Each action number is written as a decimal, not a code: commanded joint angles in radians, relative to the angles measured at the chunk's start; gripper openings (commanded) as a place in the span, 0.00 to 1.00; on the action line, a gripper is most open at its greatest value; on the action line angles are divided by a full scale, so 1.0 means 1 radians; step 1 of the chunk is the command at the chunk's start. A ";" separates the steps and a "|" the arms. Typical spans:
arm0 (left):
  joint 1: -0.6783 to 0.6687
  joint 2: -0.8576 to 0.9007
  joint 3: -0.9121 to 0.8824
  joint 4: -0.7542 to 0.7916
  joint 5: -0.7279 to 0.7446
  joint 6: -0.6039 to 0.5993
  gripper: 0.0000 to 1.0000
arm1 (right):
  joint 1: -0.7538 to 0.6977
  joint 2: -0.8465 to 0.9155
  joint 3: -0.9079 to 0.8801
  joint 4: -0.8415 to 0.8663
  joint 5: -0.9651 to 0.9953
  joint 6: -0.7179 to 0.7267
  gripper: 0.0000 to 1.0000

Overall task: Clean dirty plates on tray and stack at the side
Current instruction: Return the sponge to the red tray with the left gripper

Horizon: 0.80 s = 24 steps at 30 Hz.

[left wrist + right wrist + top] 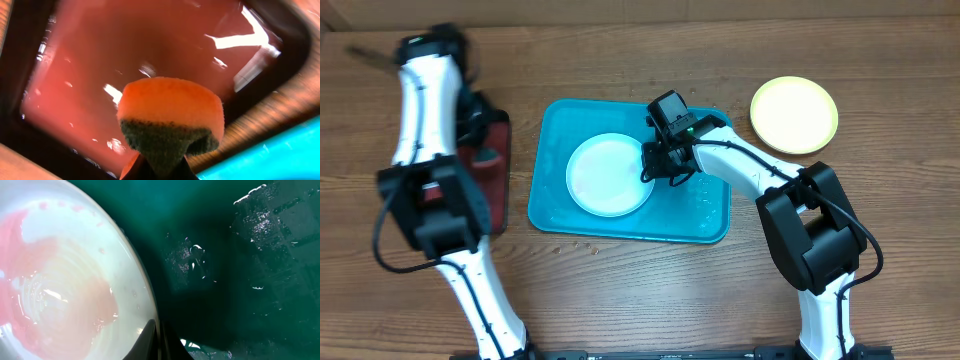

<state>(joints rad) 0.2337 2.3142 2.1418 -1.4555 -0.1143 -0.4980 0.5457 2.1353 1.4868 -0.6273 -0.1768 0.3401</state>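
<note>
The white plate [605, 175] lies flat in the left half of the blue tray [705, 215], in the middle of the table [620, 60]. It is round and glossy, wet, with a pale pink smear spread over its floor and a few pink specks towards its rim. The yellow-green plate [794, 114] sits on bare wood past the blue tray's far right corner, well apart from it, and looks clean from above.

The white plate lies near the blue tray's left wall. To its right the tray floor is open and beaded with water, out to the raised rim. The table in front of the tray and behind it is bare wood. The red tray [100, 65] lies to the left, just beside the blue one.

My right hand [154, 340] is down at the white plate's right edge, fingers pressed together and pinching the rim: one tip lies over the plate's inner slope, the other under its outer side.

My left hand [160, 172] hangs over the red tray, pinching a sponge [170, 107] by its dark green scrubbing side, the orange side facing away from me. Whether the sponge touches the red tray I cannot tell.
</note>
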 commanded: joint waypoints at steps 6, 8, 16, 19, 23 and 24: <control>0.119 -0.030 -0.194 0.132 0.119 0.049 0.04 | -0.008 0.019 -0.010 -0.008 0.045 -0.007 0.04; 0.128 -0.030 -0.200 0.133 0.118 0.050 0.05 | -0.008 0.019 -0.006 -0.008 0.045 -0.007 0.04; 0.142 -0.033 -0.135 0.087 0.142 0.087 1.00 | -0.007 -0.001 0.066 -0.032 0.045 -0.031 0.03; 0.146 -0.034 -0.044 0.033 0.142 0.087 1.00 | -0.007 -0.025 0.119 -0.067 0.050 -0.071 0.04; 0.153 -0.041 0.117 -0.053 0.151 0.086 1.00 | -0.001 -0.049 0.221 -0.127 0.080 -0.113 0.04; 0.155 -0.044 0.173 -0.078 0.159 0.087 1.00 | 0.006 -0.052 0.268 -0.146 0.104 -0.114 0.04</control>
<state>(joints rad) 0.3759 2.3135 2.1883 -1.4944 0.0193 -0.4335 0.5446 2.1349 1.6432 -0.7555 -0.1234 0.2672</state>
